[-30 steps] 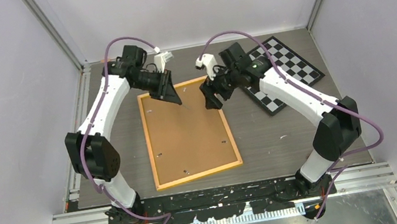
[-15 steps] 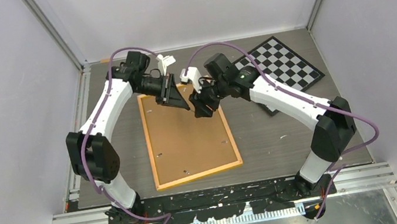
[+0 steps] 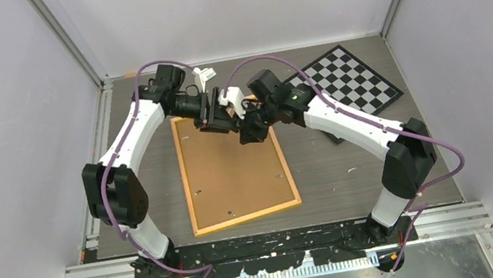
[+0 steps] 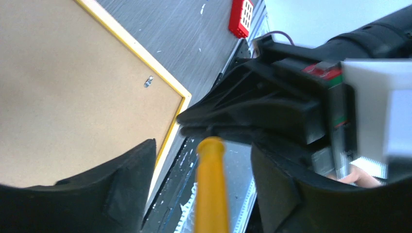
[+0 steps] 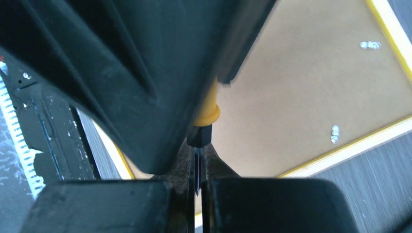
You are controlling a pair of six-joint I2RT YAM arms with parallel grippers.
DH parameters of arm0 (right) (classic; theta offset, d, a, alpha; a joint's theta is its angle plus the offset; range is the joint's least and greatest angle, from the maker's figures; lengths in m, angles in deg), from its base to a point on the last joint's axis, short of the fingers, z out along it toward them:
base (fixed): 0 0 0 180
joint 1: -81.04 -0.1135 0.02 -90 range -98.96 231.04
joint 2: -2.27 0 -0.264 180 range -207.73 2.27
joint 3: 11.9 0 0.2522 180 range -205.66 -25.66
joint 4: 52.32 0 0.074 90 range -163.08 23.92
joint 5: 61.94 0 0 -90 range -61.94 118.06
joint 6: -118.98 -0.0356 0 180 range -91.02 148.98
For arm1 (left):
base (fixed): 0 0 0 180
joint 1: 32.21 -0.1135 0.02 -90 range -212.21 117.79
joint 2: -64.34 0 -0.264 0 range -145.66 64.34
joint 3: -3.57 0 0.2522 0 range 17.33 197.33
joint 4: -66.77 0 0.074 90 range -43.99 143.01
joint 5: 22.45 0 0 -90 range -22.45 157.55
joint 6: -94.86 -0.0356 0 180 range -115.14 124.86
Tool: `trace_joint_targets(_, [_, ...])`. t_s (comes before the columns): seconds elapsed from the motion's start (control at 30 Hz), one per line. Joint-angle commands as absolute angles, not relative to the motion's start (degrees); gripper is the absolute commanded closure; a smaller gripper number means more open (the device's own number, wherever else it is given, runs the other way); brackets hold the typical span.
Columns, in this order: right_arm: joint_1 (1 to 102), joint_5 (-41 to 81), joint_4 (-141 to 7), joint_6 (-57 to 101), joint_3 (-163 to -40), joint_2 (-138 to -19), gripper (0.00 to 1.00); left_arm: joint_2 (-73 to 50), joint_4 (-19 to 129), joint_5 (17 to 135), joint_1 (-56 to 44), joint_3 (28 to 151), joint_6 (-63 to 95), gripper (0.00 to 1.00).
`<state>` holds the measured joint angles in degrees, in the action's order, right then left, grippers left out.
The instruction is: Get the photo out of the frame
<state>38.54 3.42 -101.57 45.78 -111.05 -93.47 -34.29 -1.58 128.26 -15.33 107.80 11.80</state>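
frame (image 3: 248, 217): yellow-orange rim; cork back (image 3: 228, 160) up w/ metal clips (image 3: 277, 176); flat on table (image 3: 352, 175); photo hidden from me
arms: both bent inward, meeting above frame's far edge
R gripper (image 5: 197, 182): clamped on thin shaft of yellow-handled tool (image 4: 211, 194)
L gripper (image 4: 203, 150): spread, clear of handle
frame vs grippers: below them, untouched

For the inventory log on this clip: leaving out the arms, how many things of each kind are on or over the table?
Picture frame: 1
Checkerboard: 1
Yellow-handled tool: 1
Red block: 1
Total: 4
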Motion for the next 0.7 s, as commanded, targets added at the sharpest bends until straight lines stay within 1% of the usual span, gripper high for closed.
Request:
trace_joint_targets(0.0, [40.3,4.6,-100.5,44.6,-109.6,-88.7,1.00,-29.4,6.7,127.7,-15.8,104.1,16.1,0.11])
trace_joint_targets(0.03, [41.3,4.2,-100.9,43.8,-108.8,-88.3,1.00,-28.0,10.6,126.9,-16.5,102.0,18.3,0.02])
trace_joint_targets(0.07, [42.5,3.9,-101.5,43.0,-107.9,-87.9,1.00,-27.0,14.4,125.9,-17.3,100.2,20.4,0.00])
trace_joint_targets(0.13, [45.6,2.9,-102.8,41.0,-106.5,-87.6,0.99,-25.0,20.2,123.3,-19.5,97.2,23.9,0.00])
trace_joint_targets(0.23, [50.1,3.5,-106.1,38.7,-103.8,-88.2,0.99,-23.8,22.2,117.6,-23.3,95.8,24.4,0.00])
trace_joint_targets(0.43, [56.3,9.4,-111.7,33.7,-97.8,-92.1,0.99,-21.7,18.6,103.3,-26.1,94.0,19.2,0.00])
trace_joint_targets(0.57, [60.8,12.5,-112.3,29.6,-95.8,-95.7,0.99,-19.8,16.1,93.7,-26.6,91.3,14.2,0.00])
trace_joint_targets(0.67, [61.9,14.7,-112.2,29.1,-95.2,-97.8,0.99,-18.9,14.8,88.8,-27.4,88.9,12.5,0.00])
